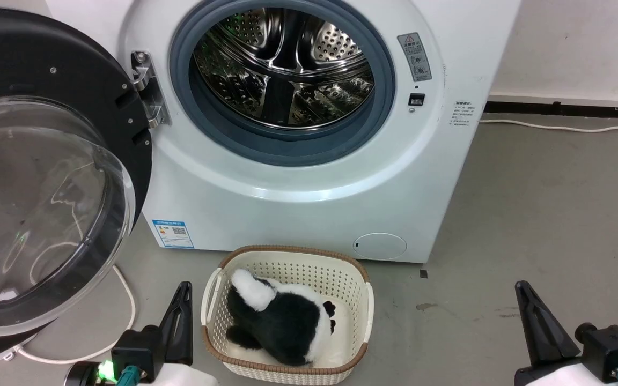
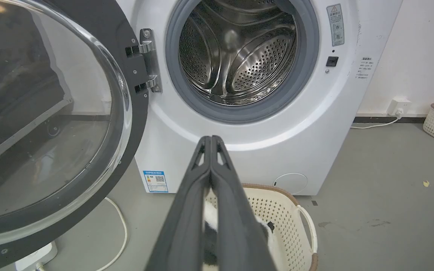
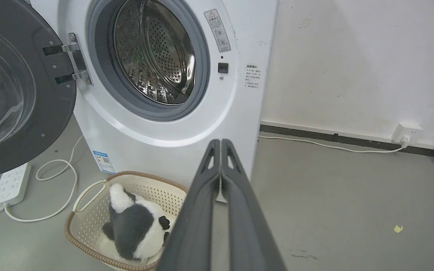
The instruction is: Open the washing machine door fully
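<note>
A: What are the claws doing?

B: The left claw has its two long dark fingers pressed together on nothing. The right claw is the same, tips meeting, empty. Both hang low over the grey floor, touching neither machine nor door.

A: And the door?

B: The big round glossy black washing machine door, with its bulging clear glass bowl, stands ahead and to the left of the left claw. It is swung wide off the white boxy front-loading washing machine on its metal hinge. The steel drum lies bare straight ahead.

A: Which step, then?

B: The closing one, I'd judge; the opening looks all but done. If the hinge allows more travel, the left claw, being nearer, would need to reach up-left to the door's black rim and nudge it away from the drum. It should keep clear of the cream perforated plastic basket holding the black-and-white plush panda just to its right.
</note>
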